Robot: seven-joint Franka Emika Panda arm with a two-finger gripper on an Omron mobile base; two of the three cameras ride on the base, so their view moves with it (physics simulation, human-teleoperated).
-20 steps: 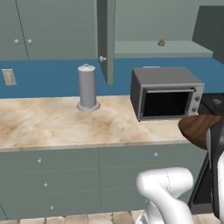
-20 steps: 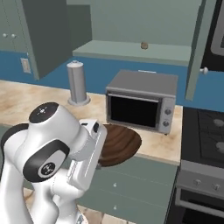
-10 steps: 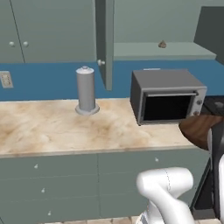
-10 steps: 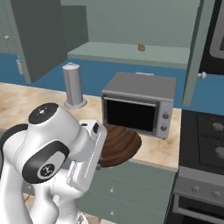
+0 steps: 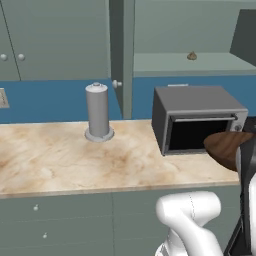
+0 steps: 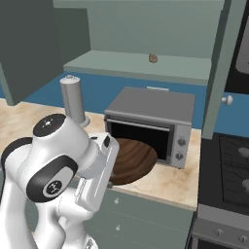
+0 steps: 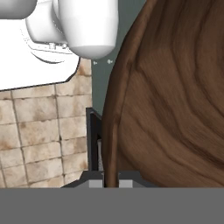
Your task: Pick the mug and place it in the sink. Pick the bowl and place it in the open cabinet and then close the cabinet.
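Observation:
The dark brown wooden bowl (image 7: 175, 109) hangs by its rim in my gripper (image 7: 110, 181), which is shut on it. It is held just above the counter's front edge, before the microwave (image 6: 151, 124), as the bowl (image 6: 133, 158) and the bowl (image 5: 225, 147) show in both base views. The grey-green cabinet stands open above: its shelf (image 5: 200, 62) lies behind the door (image 5: 122, 50), and the shelf (image 6: 146, 65) sits between a left door (image 6: 29, 44) and a right door (image 6: 221, 73). The sink is out of view.
A small brown object (image 5: 191, 55) rests on the cabinet shelf. A grey cylinder (image 5: 97, 111) stands on the marble counter (image 5: 60, 160) left of the microwave (image 5: 197, 120). A dark stove (image 6: 228, 165) adjoins the counter on the right. Tiled floor (image 7: 39, 131) lies below.
The whole scene has grown and shifted in both base views, so the base has driven closer to the counter. The bowl stays in my gripper.

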